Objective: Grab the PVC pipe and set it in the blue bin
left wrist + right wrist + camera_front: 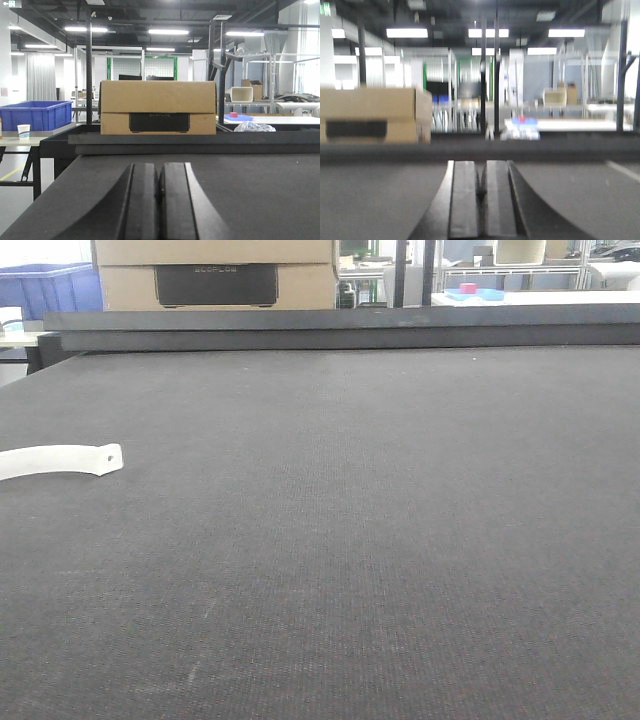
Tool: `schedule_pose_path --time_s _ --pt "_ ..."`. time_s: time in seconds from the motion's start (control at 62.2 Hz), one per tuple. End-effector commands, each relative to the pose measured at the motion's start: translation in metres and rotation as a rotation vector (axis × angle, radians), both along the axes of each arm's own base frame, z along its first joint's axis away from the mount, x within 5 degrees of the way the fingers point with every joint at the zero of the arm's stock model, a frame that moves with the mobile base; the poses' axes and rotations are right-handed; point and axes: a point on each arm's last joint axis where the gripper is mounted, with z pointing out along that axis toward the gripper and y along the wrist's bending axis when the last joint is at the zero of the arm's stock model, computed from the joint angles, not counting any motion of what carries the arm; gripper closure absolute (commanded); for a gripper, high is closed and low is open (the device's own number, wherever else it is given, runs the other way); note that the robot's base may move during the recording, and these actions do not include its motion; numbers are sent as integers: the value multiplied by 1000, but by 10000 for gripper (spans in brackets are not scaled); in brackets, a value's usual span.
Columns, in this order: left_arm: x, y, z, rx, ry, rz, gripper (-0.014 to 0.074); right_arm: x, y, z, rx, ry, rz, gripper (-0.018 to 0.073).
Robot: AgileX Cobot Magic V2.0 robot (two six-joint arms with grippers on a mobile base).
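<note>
Front view, PVC pipe: a white curved piece (pixel 60 460) lies flat on the dark table (pixel 380 540) at the far left of the scene, at mid-depth. Its left end runs out of frame, and a small hole shows near its right end.
Front view, blue bin: the blue bin (pixel 50 290) is at the far left, beyond the table's far edge and well apart from the pipe. Only part of it shows.
Front view, cardboard box: the cardboard box (pixel 215 275) is on the far side, just right of the bin.
Front view, arms: neither gripper is in view.
Left wrist view, left gripper: the left gripper (pixel 160 172) has its fingers pressed together with only a thin seam between them and nothing held. It sits low over the table, pointing at the far edge.
Left wrist view, surroundings: the box is dead ahead. The bin stands far left on a separate bench with a paper cup (pixel 23 131) near it. The pipe is not in view.
Right wrist view, right gripper: the picture is blurred. The right gripper (pixel 481 170) appears closed, with a narrow slit between the fingers and nothing held.
Right wrist view, surroundings: the box is at the far left. The pipe and bin are not discernible.
Handling, judged: the pipe is probably light, stiff and smooth, and liable to slide under a pinch. Lying low on the mat, it offers little height to grip.
Hold point, judged: across its width, a little in from the holed right end. The left arm looks the better placed.
Step in hand, judged: the pick has not yet begun, and the jaws must part first.
</note>
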Motion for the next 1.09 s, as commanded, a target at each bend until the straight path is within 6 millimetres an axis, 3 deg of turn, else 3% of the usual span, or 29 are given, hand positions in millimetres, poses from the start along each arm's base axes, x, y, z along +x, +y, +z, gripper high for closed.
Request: schedule_pose_path --time_s 0.0,0.064,0.338,0.579,0.724,0.837,0.933,1.078 --pt "-4 0 13 1 -65 -3 708 -5 -2 10 32 -128 -11 727" --pt "-6 0 23 5 -92 -1 708 -6 -2 13 32 -139 -12 727" --pt "-10 1 80 51 -149 22 708 -20 -1 71 29 -214 2 727" --pt "13 0 140 64 52 33 708 -7 1 119 -12 -47 14 727" --pt "39 0 163 95 233 47 708 10 3 143 -19 100 30 727" --pt "66 -1 171 105 373 50 708 32 6 155 -30 335 53 727" --pt "89 -2 166 116 511 52 708 51 8 159 -38 528 71 727" --pt "122 -4 148 123 787 48 708 86 10 147 -44 809 91 727"
